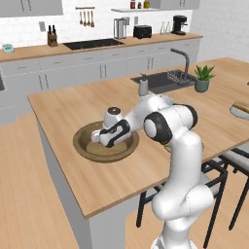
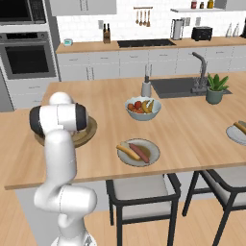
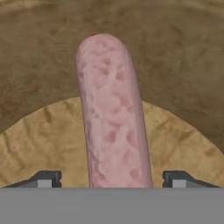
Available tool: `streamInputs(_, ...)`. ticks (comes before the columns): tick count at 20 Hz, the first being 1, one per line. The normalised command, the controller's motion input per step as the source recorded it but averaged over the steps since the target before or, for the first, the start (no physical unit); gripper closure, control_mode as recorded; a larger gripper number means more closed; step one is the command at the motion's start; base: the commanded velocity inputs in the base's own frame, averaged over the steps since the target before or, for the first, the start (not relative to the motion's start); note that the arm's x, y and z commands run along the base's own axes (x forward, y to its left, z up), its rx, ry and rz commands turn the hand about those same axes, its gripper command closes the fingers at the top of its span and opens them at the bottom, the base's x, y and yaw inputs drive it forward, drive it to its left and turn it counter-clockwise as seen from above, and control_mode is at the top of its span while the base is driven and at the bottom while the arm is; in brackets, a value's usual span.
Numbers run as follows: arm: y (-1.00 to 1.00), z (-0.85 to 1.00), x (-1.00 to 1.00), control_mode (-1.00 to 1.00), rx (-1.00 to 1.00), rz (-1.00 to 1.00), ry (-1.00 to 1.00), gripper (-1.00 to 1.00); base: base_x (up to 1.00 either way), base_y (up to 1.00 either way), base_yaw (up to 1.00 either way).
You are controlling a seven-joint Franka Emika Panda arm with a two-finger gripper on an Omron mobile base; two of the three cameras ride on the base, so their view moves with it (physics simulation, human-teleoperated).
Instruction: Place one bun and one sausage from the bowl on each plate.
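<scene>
A pinkish sausage point(image 3: 113, 109) lies on the floor of the brown wooden bowl point(image 3: 39, 140), running straight between my two fingertips point(image 3: 44, 178). My gripper point(image 3: 111, 180) is open and straddles its near end, with a small gap on each side. From the left base view the gripper point(image 1: 97, 138) reaches down inside the bowl point(image 1: 82, 146). A grey plate point(image 2: 153, 154) near the counter's front edge holds one bun point(image 2: 128, 152) and one sausage point(image 2: 139, 153). Another plate point(image 2: 234, 136) at the right edge holds a bun point(image 2: 240, 127); the same plate point(image 1: 237, 113) sits far right.
A pale fruit bowl point(image 2: 143, 108) with fruit stands mid-counter, behind the filled plate. A sink with tap point(image 2: 201, 72), a soap bottle point(image 2: 146, 87) and a potted plant point(image 2: 215, 88) sit further back. Stools point(image 2: 144, 192) stand along the island's front edge.
</scene>
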Motion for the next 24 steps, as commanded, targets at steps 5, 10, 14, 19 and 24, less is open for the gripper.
streamInputs(5, 0.00, 0.02, -0.06, -1.00, 0.03, 0.00, -0.01, 1.00, 0.00, 0.00, 0.00)
streamInputs(10, -0.35, 0.51, -0.35, -1.00, 0.14, 0.00, -0.05, 1.00, 0.00, 0.00, 0.00)
streamInputs(14, -0.48, 1.00, -0.39, -1.00, 0.16, 0.00, -0.16, 1.00, 0.00, 0.00, 0.00)
streamInputs(19, -0.52, 1.00, -0.43, -1.00, 0.04, -0.06, -0.08, 1.00, 0.00, 0.00, 0.00)
streamInputs(24, -0.42, 1.00, -0.48, -1.00, 0.00, -0.05, 0.00, 1.00, 0.00, 0.00, 0.00)
